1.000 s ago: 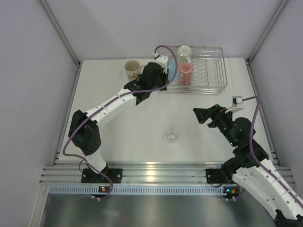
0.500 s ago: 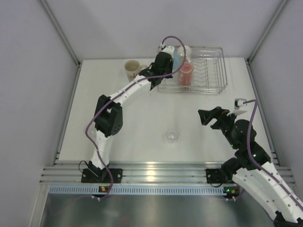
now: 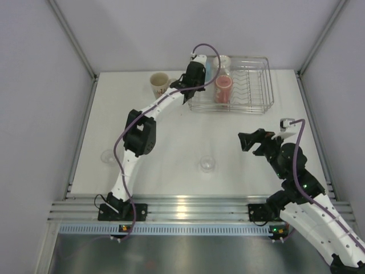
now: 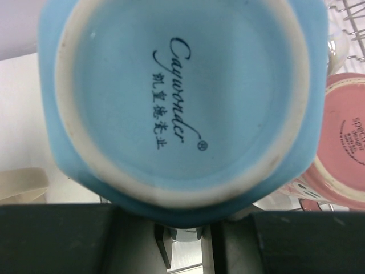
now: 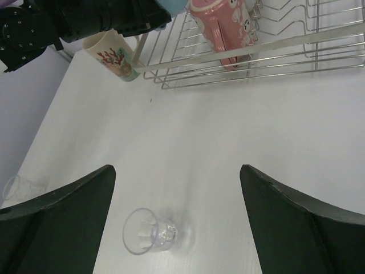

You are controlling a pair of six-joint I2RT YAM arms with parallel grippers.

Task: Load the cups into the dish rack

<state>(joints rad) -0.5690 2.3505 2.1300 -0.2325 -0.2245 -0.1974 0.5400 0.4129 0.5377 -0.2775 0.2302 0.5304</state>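
The left gripper (image 3: 199, 73) clasps the light blue cup (image 4: 177, 103), dark script on its base. The right gripper (image 5: 177, 177) gapes empty, five o'clock of the dish rack (image 3: 255, 85).

**Rack behind, glasses in front**

The dish rack (image 3: 254, 85) stands at the table's (image 3: 171, 131) far edge, with two cups (image 3: 223, 88) inside its left half and a held cup (image 3: 210, 69) over its left end. A mug (image 3: 159, 84) stands just left of the rack. One glass (image 3: 207, 164) sits mid-table, and a second glass (image 3: 107, 156) is well to its left.

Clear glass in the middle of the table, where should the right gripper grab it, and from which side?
From above, jaws across the round wall just under the rim: the clear glass seems to stand mouth-up with no handle, and the right gripper is open.
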